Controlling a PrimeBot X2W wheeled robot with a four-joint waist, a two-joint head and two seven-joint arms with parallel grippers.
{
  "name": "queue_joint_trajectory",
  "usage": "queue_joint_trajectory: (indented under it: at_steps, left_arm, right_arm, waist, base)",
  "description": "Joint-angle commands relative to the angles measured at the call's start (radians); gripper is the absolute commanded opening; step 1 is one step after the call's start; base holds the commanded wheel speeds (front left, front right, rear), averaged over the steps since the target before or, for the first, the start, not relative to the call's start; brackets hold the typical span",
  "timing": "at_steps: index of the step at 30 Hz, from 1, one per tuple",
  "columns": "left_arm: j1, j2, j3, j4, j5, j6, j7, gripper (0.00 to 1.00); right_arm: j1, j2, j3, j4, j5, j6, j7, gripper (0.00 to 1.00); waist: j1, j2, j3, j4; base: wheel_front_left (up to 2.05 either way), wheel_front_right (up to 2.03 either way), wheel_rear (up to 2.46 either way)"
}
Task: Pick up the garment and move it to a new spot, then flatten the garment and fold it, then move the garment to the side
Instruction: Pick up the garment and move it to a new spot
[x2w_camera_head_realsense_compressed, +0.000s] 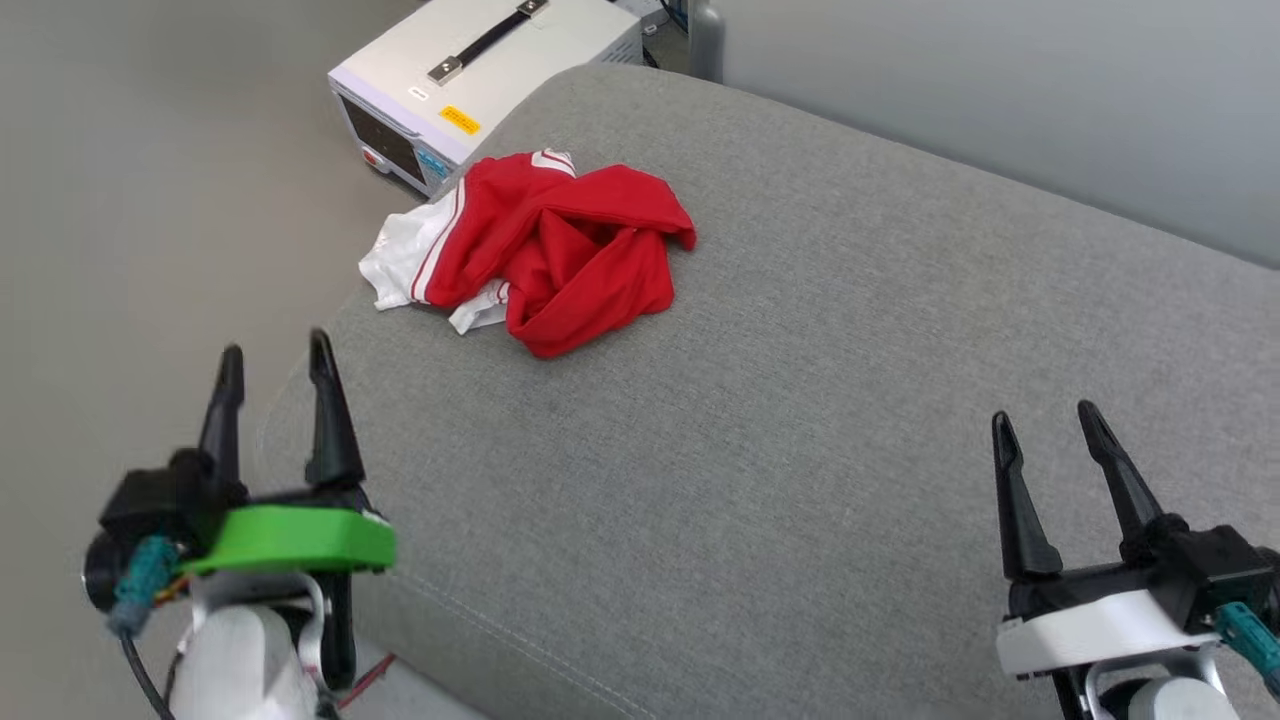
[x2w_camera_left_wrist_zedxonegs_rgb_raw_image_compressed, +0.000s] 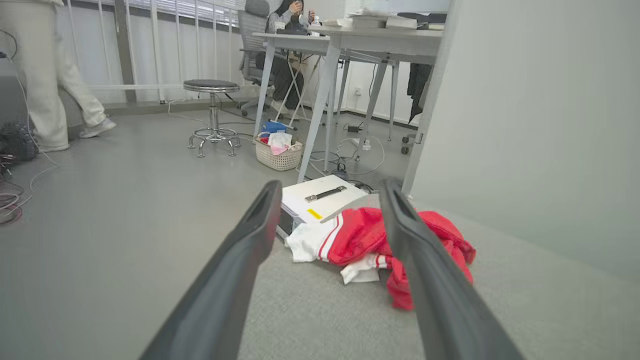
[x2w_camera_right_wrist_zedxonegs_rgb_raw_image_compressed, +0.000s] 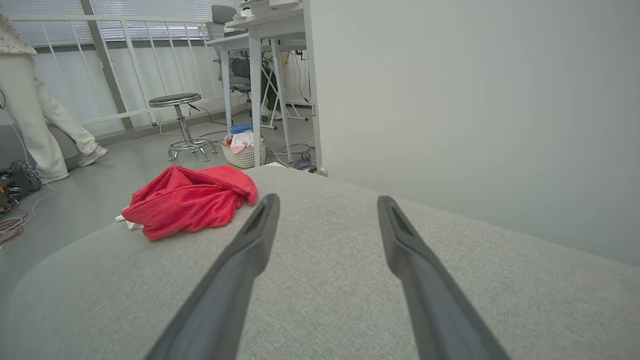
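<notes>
Your left pincer and right pincer hang empty, fingers apart, likely readied for pickup: the garment lies crumpled on the grey cushion, ahead of the left, well apart from the right.

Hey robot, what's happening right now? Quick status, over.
Left gripper open, empty. Right gripper open, empty. Garment crumpled near the grey cushion's left edge, untouched. White box on the floor beyond, not in the way.
</notes>
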Motion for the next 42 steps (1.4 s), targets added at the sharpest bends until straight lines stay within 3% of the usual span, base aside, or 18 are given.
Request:
queue_joint_trajectory:
  at_steps: [1,6,11,20,23,26,32,42]
  left_arm:
    - [-0.057,-0.003,0.027,0.009,0.014,-0.025,-0.006,1.00]
    - [-0.213,0.025,0.119,0.061,-0.001,-0.092,-0.006,1.00]
    - [-0.349,0.094,0.145,0.124,-0.034,-0.113,-0.006,1.00]
    - [-0.566,0.338,-0.026,0.293,-0.214,-0.117,0.056,1.00]
    - [-0.615,0.405,-0.109,0.332,-0.330,-0.117,0.165,1.00]
    - [-0.654,0.463,-0.188,0.368,-0.463,-0.118,0.343,1.00]
    - [-0.708,0.547,-0.301,0.448,-0.602,-0.118,0.657,1.00]
    - [-0.743,0.560,-0.441,0.564,-0.654,-0.118,0.909,1.00]
  right_arm:
    - [-0.026,-0.003,0.002,-0.010,-0.013,-0.001,-0.005,1.00]
    - [-0.068,-0.003,0.010,-0.027,-0.039,-0.001,-0.005,1.00]
    - [-0.100,-0.003,0.003,-0.046,-0.054,-0.001,-0.005,1.00]
    - [-0.142,-0.010,-0.004,-0.079,-0.073,-0.001,-0.005,1.00]
    - [-0.159,-0.018,-0.005,-0.089,-0.074,-0.001,-0.005,1.00]
    - [-0.174,-0.026,-0.002,-0.096,-0.074,-0.001,-0.005,1.00]
    - [-0.202,-0.035,0.009,-0.101,-0.076,-0.001,-0.005,1.00]
    - [-0.224,-0.036,0.006,-0.103,-0.079,-0.001,-0.005,1.00]
  waist:
    - [0.0000,0.0000,0.046,-0.045]
    - [0.0000,0.0000,0.109,-0.121]
    - [0.0000,0.0000,0.168,-0.182]
    - [0.0000,0.0000,0.259,-0.245]
    - [0.0000,0.0000,0.285,-0.254]
    - [0.0000,0.0000,0.306,-0.262]
    - [0.0000,0.0000,0.337,-0.284]
    - [0.0000,0.0000,0.382,-0.329]
  base:
    - [0.00,0.00,0.00]
    - [0.00,0.00,0.00]
    - [0.00,0.00,0.00]
    - [0.00,0.00,0.00]
    - [0.00,0.00,0.00]
    - [0.00,0.00,0.00]
    - [0.00,0.00,0.00]
    - [0.00,0.00,0.00]
